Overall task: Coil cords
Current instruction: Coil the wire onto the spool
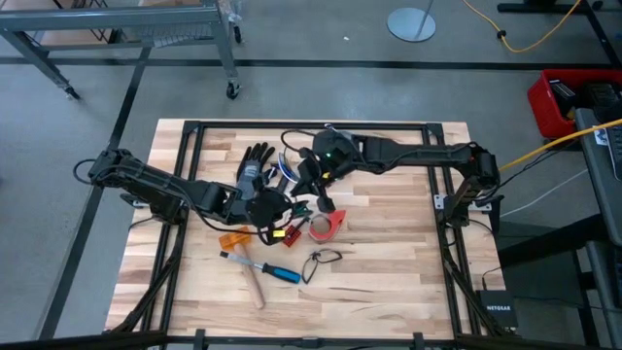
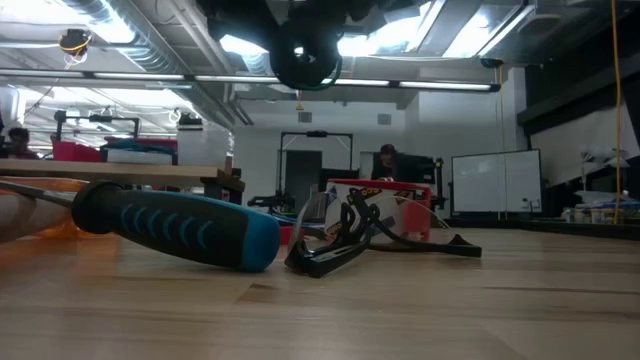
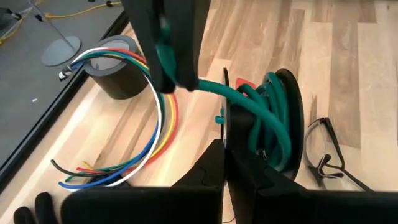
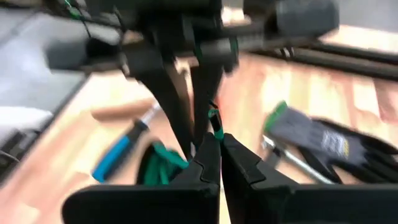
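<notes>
The cords (image 3: 146, 134), a bundle of thin blue, yellow, white and orange wires, lie curved on the table. Their far part rests on a grey roll (image 3: 118, 68), and no gripper touches them. A coil of green cord (image 3: 270, 121) with a black round rim about it hangs above the table. My left gripper (image 3: 227, 165) is shut at this coil. My right gripper (image 4: 219, 144) comes in over it and is shut on the green cord's free stretch (image 3: 205, 85). Both meet beside the black glove (image 1: 255, 173). My left gripper holds the green coil at its black rim (image 3: 229, 134), pinched between the two fingers. The coil stands on edge beyond the fingertips, clear of the table. My right gripper pinches the green cord near its loose end (image 3: 186, 79) between its two fingers, slanting down from above. From there the cord runs down into the coil.
A red tape roll (image 1: 326, 226) lies just right of the grippers. Nearer the table's front edge lie an orange piece (image 1: 233, 238), a blue-handled screwdriver (image 1: 277, 272), a wooden handle (image 1: 255, 289) and safety glasses (image 1: 321, 260). Bare wood shows on the table's right half.
</notes>
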Tool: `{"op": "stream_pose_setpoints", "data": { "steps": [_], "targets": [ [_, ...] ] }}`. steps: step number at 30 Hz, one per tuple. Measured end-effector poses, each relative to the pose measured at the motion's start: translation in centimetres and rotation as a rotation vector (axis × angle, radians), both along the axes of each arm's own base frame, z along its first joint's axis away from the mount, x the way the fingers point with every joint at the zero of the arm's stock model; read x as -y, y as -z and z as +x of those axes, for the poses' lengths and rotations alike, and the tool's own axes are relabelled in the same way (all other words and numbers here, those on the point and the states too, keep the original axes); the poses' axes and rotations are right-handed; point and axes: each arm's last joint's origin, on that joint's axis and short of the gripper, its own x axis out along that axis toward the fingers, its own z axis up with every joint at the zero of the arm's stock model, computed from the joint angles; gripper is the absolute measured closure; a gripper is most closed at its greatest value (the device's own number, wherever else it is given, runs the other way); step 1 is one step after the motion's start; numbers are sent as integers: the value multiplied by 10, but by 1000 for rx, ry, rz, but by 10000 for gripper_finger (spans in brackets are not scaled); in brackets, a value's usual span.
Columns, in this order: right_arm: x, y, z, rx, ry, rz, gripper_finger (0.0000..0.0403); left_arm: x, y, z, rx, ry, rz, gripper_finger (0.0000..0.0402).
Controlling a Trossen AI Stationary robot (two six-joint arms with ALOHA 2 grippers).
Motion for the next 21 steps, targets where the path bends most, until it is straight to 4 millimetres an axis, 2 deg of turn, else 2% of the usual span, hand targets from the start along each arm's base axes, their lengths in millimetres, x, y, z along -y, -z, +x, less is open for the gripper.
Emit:
{"op": "stream_pose_setpoints", "data": {
  "steps": [5, 21],
  "targets": [
    [2, 5, -6, -80, 75, -118, 400, 0, 0, 0, -1, -4, 3, 401],
    [8, 18, -19, -278, 220, -288, 401, -2, 0, -1, 8, -63, 59, 401]
  ]
}}
